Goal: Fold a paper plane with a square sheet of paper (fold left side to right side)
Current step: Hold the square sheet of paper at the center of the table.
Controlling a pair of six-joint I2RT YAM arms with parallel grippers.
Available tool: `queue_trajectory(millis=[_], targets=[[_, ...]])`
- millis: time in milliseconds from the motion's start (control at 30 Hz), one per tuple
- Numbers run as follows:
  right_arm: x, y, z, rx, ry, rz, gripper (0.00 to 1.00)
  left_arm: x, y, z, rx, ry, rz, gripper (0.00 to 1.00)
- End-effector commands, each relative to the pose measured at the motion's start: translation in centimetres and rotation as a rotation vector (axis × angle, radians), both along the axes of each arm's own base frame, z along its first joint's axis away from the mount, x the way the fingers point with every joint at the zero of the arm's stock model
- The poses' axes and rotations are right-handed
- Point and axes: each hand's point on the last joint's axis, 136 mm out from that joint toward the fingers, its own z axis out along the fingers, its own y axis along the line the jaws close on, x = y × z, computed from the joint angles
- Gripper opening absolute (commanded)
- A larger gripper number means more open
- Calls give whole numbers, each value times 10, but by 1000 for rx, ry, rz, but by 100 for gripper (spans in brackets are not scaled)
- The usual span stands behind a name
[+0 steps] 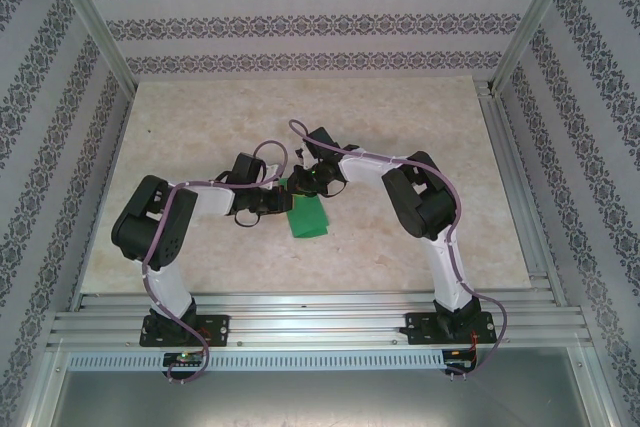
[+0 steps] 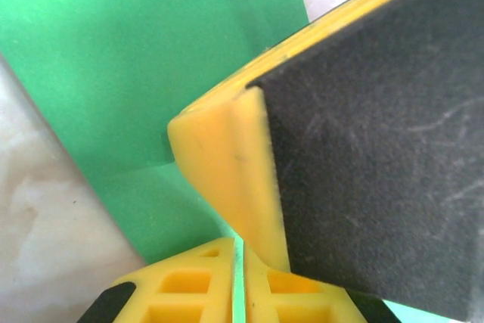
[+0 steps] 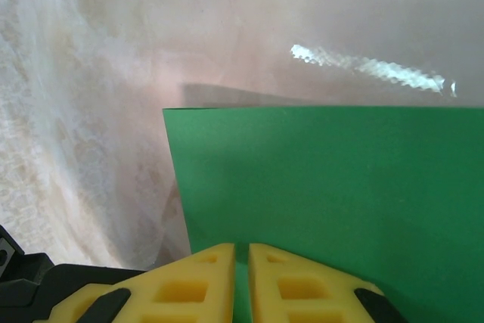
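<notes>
Square sheet of paper [image 1: 307, 219], bright green, sits near the middle of the pale marbled counter [image 1: 400, 127], just in front of where the two arms meet. The left arm [image 1: 160, 227] and the right arm [image 1: 425, 197] both bend inward, so their wrists crowd the sheet's far edge.

From the right wrist the paper is a flat, plain panel with a straight far edge and a shadow beneath it, so that edge seems lifted a little.

The right fingers [image 3: 219, 262] are drawn together to a thin slit with green showing in it, and they are over the sheet's far part. The left fingers [image 2: 223, 255] stand the same way, pinching green, with a right finger's black pad [image 2: 378, 149] close alongside.

One faint crease [image 2: 136, 170] crosses the sheet. I judge the job to be early: no point or wings have been formed, and most of the folds are left to do.
</notes>
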Motion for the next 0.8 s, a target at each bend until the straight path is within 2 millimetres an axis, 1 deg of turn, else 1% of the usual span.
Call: queue_trajectory(millis=[0,167,267,500,700,767], targets=[[-15,-17,-39,-123,67,2,14,-26,-10,-9,-8,25,-91,13],[-16,-18,-40,-133,66,3,14,-33,-20,3,-19,8,-154,14],[-15,-18,-40,-135,65,1,14,-40,-25,2,-14,11,-187,15],[-16,-17,-42,-142,66,5,14,-49,-29,1,5,13,-222,15],[-15,-19,-43,-149,63,0,14,-67,-38,-4,21,35,-280,15],[-15,-20,-44,-153,64,-2,14,-74,-37,-5,26,38,-291,15]])
